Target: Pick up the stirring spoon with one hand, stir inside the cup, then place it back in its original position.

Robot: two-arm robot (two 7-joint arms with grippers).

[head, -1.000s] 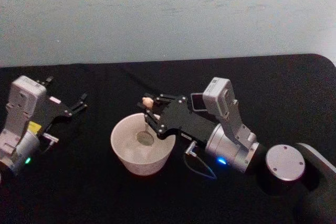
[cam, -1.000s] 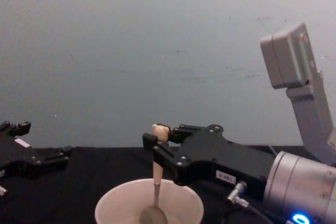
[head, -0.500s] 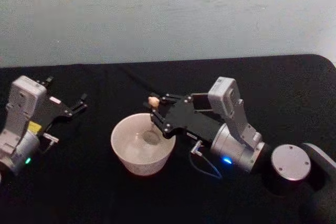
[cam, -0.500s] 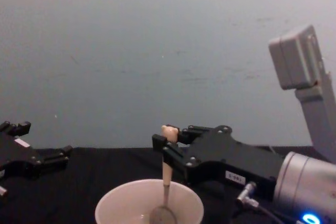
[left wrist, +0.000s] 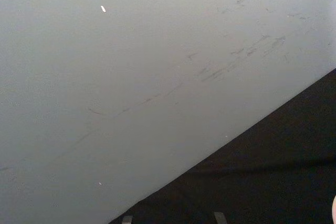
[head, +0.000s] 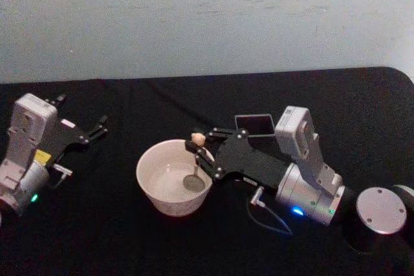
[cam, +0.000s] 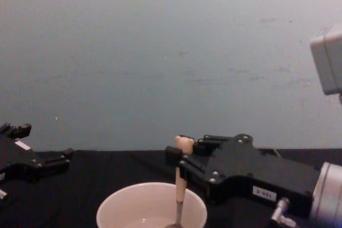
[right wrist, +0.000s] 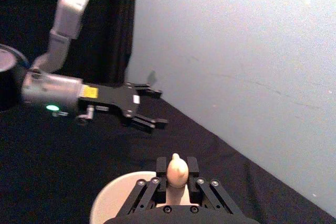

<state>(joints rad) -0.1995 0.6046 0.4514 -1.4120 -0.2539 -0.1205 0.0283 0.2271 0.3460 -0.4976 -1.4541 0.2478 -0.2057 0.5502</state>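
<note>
Now | right gripper (head: pixel 204 151) over the right rim of the cup (head: pixel 167 206), clenched on the spoon (head: pixel 193 181) | spoon upright, bowl inside cup | holder (head: pixel 253 124) behind-right of cup | left gripper (head: pixel 83 112) well left of cup, fingers spread

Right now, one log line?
phase: stir | right gripper: shut on stirring spoon, tip in cup | left gripper: open, parked left

I get dim, even light; the black table (head: pixel 116 237) swallows shadows, and the cup (head: pixel 169 206) below the jaws of the right gripper (head: pixel 202 153) shows brightest.
</note>
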